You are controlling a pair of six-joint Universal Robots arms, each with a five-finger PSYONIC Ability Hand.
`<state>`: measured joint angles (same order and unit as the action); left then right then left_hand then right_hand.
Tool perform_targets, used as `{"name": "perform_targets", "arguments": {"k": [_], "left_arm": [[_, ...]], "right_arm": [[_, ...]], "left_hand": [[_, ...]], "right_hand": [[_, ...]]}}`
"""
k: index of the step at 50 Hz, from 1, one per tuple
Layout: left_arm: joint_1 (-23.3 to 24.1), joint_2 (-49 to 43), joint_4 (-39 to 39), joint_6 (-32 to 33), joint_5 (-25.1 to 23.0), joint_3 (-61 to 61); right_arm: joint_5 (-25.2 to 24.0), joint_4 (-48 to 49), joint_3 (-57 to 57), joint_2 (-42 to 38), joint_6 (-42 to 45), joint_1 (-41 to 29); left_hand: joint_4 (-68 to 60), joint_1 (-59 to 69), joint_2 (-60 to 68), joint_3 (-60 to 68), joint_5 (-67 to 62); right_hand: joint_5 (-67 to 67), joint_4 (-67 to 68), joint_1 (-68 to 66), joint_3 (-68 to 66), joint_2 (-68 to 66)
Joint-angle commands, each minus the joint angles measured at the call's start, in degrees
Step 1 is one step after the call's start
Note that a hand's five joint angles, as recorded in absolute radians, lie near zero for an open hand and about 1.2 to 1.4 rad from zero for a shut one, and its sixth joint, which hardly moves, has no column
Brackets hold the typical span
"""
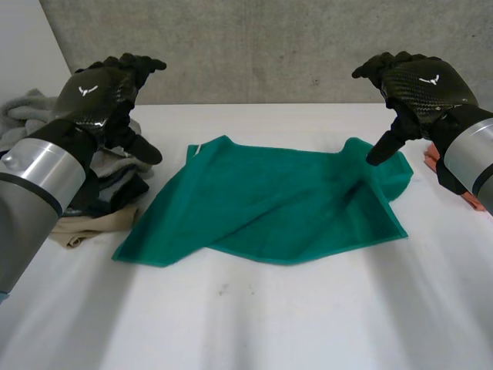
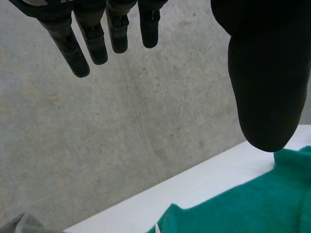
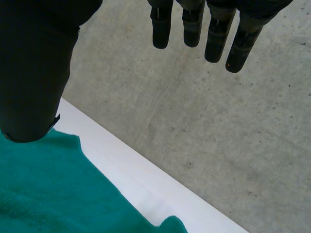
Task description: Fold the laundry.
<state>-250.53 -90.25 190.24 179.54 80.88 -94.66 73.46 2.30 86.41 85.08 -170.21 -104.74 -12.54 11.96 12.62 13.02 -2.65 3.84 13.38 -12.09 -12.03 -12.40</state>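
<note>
Head view: the green towel (image 1: 269, 204) lies on the white table (image 1: 246, 324), loosely doubled, its edges uneven. Left hand (image 1: 104, 92) and right hand (image 1: 420, 81) hover above the towel's far corners, fingers spread, holding nothing. Folding looks barely begun, and a clothes pile (image 1: 115, 193) waits beside the towel's left edge.

Counter (image 1: 254, 324), near side: bare white surface, open across its full width.
Far strip between green towel (image 1: 269, 204) and concrete wall (image 1: 269, 46): bare, narrow.
Left side: heaped clothes pile (image 1: 92, 193), just beside the towel's edge.
Right edge: pink item (image 1: 471, 199), partly hidden, near the towel's corner.
</note>
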Motion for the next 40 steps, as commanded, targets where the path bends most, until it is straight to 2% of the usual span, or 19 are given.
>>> {"name": "perform_targets", "arguments": {"k": [1, 8, 11, 14, 18, 22, 27, 40], "left_arm": [[-0.83, 0.77, -2.5, 4.14, -0.19, -3.59], [-8.04, -0.28, -3.82, 25.31, -0.72, -13.52], [-10.58, -2.11, -3.74, 33.04, -0.9, -17.29], [-12.52, -7.02, -3.3, 35.79, -1.33, -18.45], [-14.72, -10.29, -2.94, 35.79, -3.44, -18.37], [-16.57, -12.32, -1.98, 35.8, -7.74, -18.28], [-16.57, -15.83, 1.7, 35.71, -11.7, -17.93], [-15.78, -17.33, 4.53, 35.71, -11.79, -17.66]], "right_arm": [[0.37, -4.22, 0.51, 0.26, 5.82, 2.42], [-0.07, -12.66, 4.29, -1.05, 21.74, 5.15], [-0.25, -14.16, 7.36, -5.0, 28.25, 5.51], [-1.21, -11.62, 9.21, -10.27, 31.51, 6.21], [-4.81, -5.39, 10.53, -15.02, 31.6, 8.84], [-9.73, 0.76, 10.54, -18.88, 31.51, 10.6], [-10.88, 4.03, 9.13, -22.93, 31.34, 10.87], [-10.8, 9.57, 5.61, -28.82, 31.25, 11.48]], "left_hand": [[-0.03, 0.61, -0.05, -0.45, 0.08], [-4.4, 4.98, 4.32, 3.92, -4.29], [-4.57, 5.15, 4.49, 4.09, -4.46], [-5.75, 6.33, 5.67, 5.27, -5.64], [-6.25, 6.83, 6.18, 5.77, -6.15], [-10.12, 10.7, 10.04, 9.63, -10.01], [-13.99, 14.57, 13.91, 13.51, -13.88], [-20.21, 20.8, 20.14, 19.73, -20.11]], "right_hand": [[-3.84, -3.38, 2.09, 2.03, 2.4], [3.31, 3.77, -5.06, -5.11, -4.75], [4.16, 4.62, -5.91, -5.96, -5.59], [4.66, 5.12, -6.41, -6.46, -6.1], [6.17, 6.63, -7.92, -7.98, -7.61], [10.86, 11.32, -12.61, -12.67, -12.3], [15.26, 15.72, -17.01, -17.06, -16.69], [26.18, 26.64, -27.93, -27.98, -27.62]]}}
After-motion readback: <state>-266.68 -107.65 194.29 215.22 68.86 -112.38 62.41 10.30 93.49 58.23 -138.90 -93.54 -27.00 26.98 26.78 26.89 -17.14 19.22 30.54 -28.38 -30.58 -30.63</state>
